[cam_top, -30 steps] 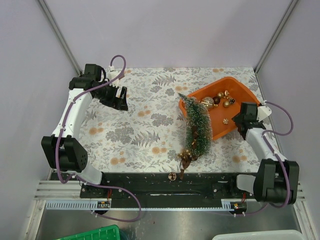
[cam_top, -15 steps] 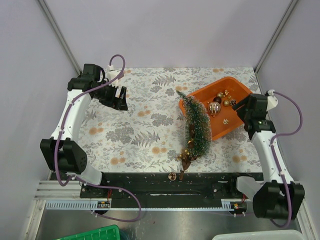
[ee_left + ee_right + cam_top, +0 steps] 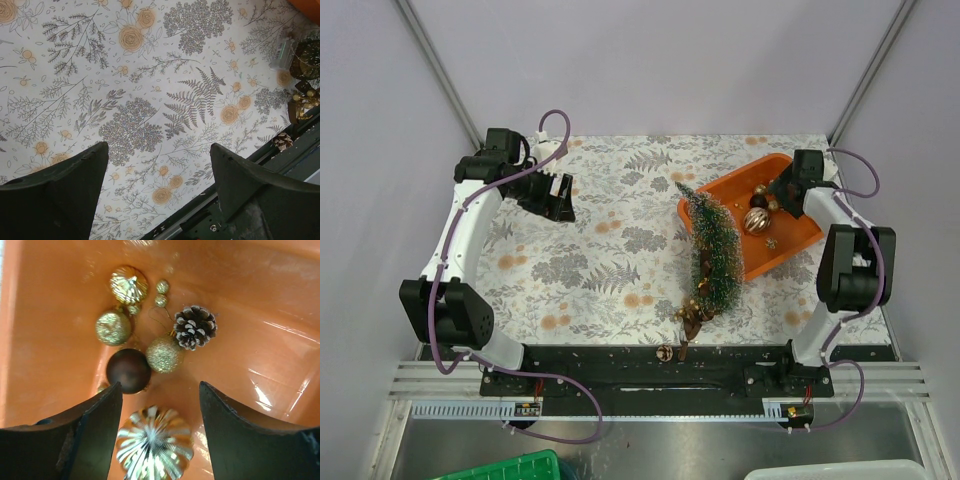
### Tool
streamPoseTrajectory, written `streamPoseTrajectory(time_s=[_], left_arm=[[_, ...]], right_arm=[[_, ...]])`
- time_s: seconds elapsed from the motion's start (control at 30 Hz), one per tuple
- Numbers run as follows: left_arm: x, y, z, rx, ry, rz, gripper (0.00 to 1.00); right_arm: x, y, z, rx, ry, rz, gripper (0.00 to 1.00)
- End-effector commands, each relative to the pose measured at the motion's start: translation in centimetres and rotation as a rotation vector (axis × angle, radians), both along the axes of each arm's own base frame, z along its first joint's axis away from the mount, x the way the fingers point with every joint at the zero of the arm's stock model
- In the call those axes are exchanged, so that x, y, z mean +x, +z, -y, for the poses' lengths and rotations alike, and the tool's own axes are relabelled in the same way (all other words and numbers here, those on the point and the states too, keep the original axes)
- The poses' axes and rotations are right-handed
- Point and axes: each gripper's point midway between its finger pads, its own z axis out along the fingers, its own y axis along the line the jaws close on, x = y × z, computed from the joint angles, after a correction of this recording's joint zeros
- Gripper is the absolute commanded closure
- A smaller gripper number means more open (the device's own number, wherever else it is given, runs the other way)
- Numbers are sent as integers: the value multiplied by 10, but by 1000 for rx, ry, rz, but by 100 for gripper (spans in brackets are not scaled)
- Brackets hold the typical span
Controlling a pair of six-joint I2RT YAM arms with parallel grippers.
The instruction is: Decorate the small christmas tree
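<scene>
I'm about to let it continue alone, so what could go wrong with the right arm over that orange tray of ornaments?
The open right gripper hangs over the ribbed ball, with the brown ball close beside it: closing may catch both or roll one away. The small christmas tree lies on its side against the orange tray; nudging the tray could shift it.

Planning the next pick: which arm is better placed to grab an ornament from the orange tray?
Right. Right pincer hangs open over the orange tray, a ribbed gold ball showing between its fingers. Left pincer is open over bare tablecloth, far from tray.
</scene>
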Motion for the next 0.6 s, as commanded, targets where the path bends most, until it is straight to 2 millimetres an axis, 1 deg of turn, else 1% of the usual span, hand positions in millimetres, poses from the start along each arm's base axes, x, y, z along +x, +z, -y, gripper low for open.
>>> streamPoseTrajectory(time_s=[0.0, 0.17, 0.27, 0.37, 0.47, 0.57], left_arm=[[-4, 15, 3, -22, -28, 57, 14], [-2, 18, 7, -48, -28, 53, 14], [-5, 36, 19, -120, -61, 73, 14], [-14, 58, 44, -202, -134, 99, 14], [-24, 73, 75, -223, -235, 127, 13], [-29, 84, 110, -254, -318, 140, 12]], right_arm=[[15, -2, -6, 7, 38, -11, 31], [19, -20, -7, 22, 41, -47, 35], [22, -30, -8, 25, 39, -66, 36], [24, -35, -6, 20, 35, -73, 39], [26, -40, -6, 23, 40, -87, 41], [22, -44, -8, 30, 46, -109, 42]])
